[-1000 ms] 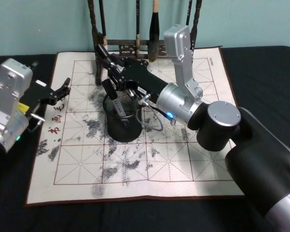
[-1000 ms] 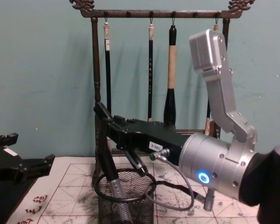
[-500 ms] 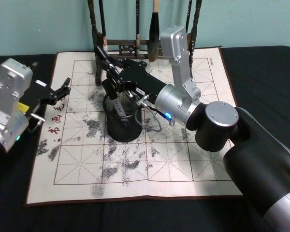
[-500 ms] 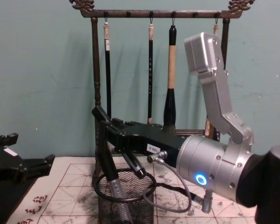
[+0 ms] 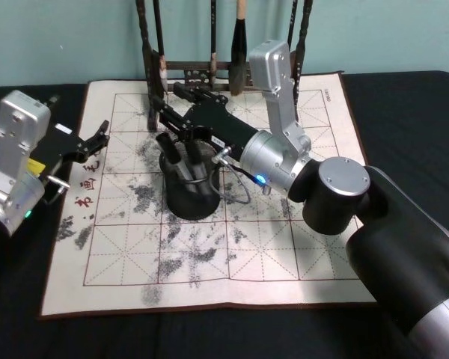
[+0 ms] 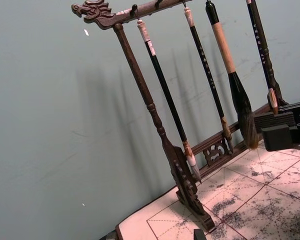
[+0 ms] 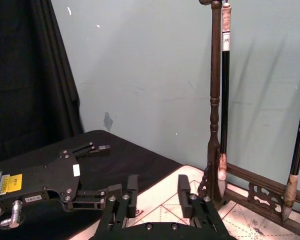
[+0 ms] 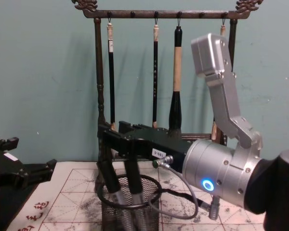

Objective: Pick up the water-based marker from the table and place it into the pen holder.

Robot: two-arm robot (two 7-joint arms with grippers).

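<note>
Plain teal wall (image 8: pixel 43 72), black-draped table (image 5: pixel 404 112), black curtain (image 7: pixel 25 75) at side

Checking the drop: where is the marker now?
In the head view, the marker stands leaning in the pen holder mid-mat, beneath the open right hand.

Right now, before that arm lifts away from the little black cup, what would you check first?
1. Marker inside the pen holder: ok, it stands in the mesh cup.
2. Right gripper open and empty: ok.
3. Pen holder upright on the mat: ok.
4. Cable free of the holder: cannot tell.
5. Room between the right gripper and the brush rack: cannot tell.
6. Left gripper out of the way: ok, at the mat's left edge.
</note>
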